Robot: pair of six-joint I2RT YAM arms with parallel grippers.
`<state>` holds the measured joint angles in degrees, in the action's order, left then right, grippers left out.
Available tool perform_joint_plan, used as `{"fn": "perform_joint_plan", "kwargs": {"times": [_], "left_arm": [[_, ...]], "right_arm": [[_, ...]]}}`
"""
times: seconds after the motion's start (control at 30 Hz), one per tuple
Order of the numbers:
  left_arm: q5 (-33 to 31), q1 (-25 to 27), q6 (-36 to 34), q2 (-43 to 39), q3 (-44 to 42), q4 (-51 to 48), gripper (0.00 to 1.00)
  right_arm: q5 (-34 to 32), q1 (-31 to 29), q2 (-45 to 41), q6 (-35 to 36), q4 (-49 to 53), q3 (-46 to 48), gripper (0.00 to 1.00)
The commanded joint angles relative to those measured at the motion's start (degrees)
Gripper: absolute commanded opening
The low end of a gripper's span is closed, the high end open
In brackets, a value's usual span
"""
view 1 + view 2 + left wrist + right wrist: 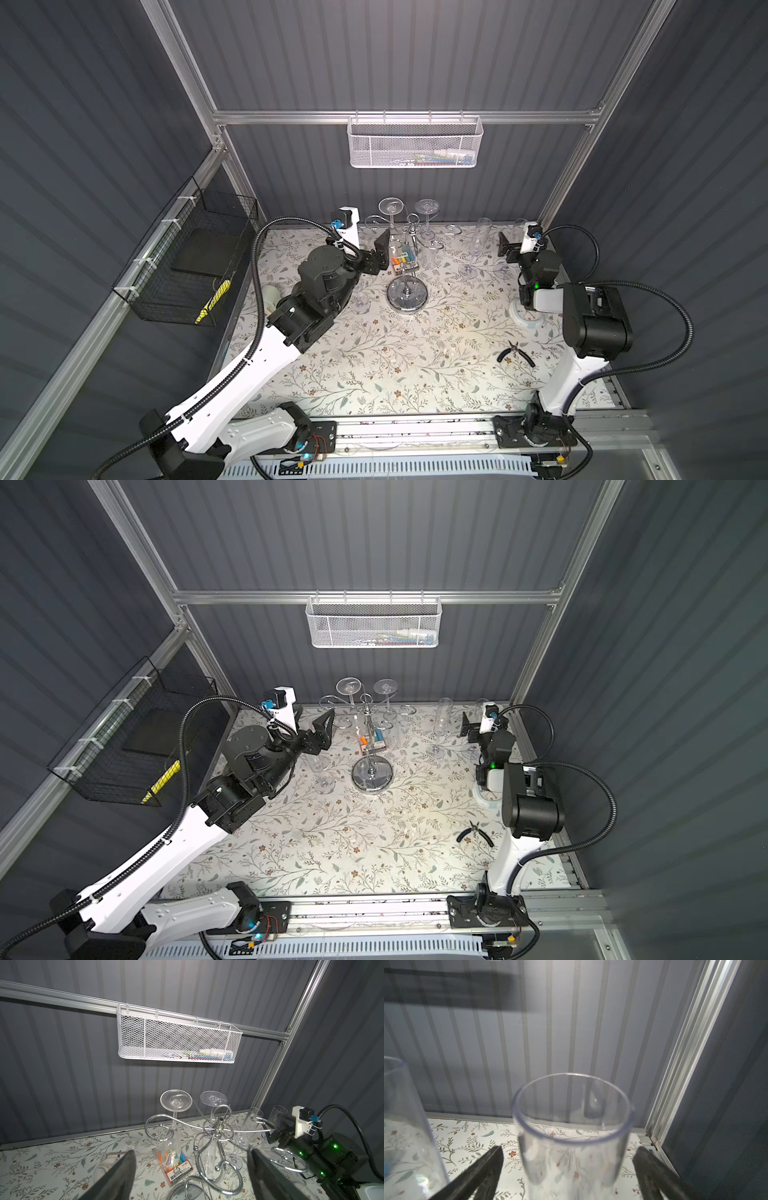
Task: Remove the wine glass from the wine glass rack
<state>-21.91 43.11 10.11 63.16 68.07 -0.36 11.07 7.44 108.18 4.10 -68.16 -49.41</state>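
Baskets number two. A white mesh basket [413,143] hangs on the rear rail [291,117] at upper centre in both top views. It holds a few coloured packs at its right end, too small to name. A black basket [183,257] at the left edge holds a dark flat slab and a yellow-and-black item.

One marker pack [403,262] lies on the table [415,353] beside the pole of the single rack [408,296], which stands at centre frame. One pair of pliers [515,355] lies at the lower right.

Clear glasses number five. Two hang bowl-down from the rack's rear scrolls: the left hung glass [392,206] and a second hung glass [428,206]. Three stand upright: a pair at right centre, the near flute [478,243] and the far flute [519,227], and one by the left arm [320,766].

The left gripper [191,1154] is spread wide and holds nothing. In both top views it sits just left of the rack. The left hung glass's bowl is ahead of and below the fingers [124,1167], touching neither as far as shows.

The right gripper [570,1148] is released. Its fingers [488,1167] stand either side of the far flute with a gap on each side.
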Motion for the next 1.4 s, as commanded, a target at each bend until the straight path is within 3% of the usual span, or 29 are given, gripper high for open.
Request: {"fn": "perform_joint_plan", "kwargs": {"times": [0.0,0.23,0.43,0.73,0.8,0.9,1.03,1.2,1.37], "left_arm": [[-1.3,0.3,-1.5,-1.7,-0.2,0.4,0.86],[-0.4,0.2,-4.5,-1.7,3.1,-4.2,0.86],[-0.3,0.3,-8.2,-1.4,6.9,-9.0,0.87],[1.0,-1.6,-16.3,2.2,15.5,-17.0,0.9],[5.3,-5.3,-15.8,3.7,17.0,-18.5,0.9],[16.7,-14.7,-12.5,7.4,20.8,-21.5,0.9],[25.4,-20.7,-11.4,14.7,28.7,-25.4,0.9],[42.4,-31.6,0.6,24.1,36.4,-24.5,0.89],[51.4,-36.0,8.5,35.0,45.7,-26.9,0.81]], "right_arm": [[-2.1,-0.3,-2.8,0.1,-2.8,1.1,0.99],[-5.3,-0.2,-8.1,-0.2,-2.1,4.4,0.99],[-11.0,-0.3,-16.7,-4.7,1.3,8.4,0.99],[-16.7,-3.6,-36.7,-11.6,25.9,10.5,0.99],[-16.3,-4.2,-41.5,-14.6,34.0,10.1,0.99],[-14.9,-5.2,-48.0,-19.6,45.4,9.4,0.99],[-11.5,-7.1,-54.4,-22.8,54.8,9.5,0.99],[-5.3,-8.0,-58.9,-24.6,65.1,8.0,0.99],[0.2,-8.7,-60.5,-26.0,74.2,5.1,0.99]]}}
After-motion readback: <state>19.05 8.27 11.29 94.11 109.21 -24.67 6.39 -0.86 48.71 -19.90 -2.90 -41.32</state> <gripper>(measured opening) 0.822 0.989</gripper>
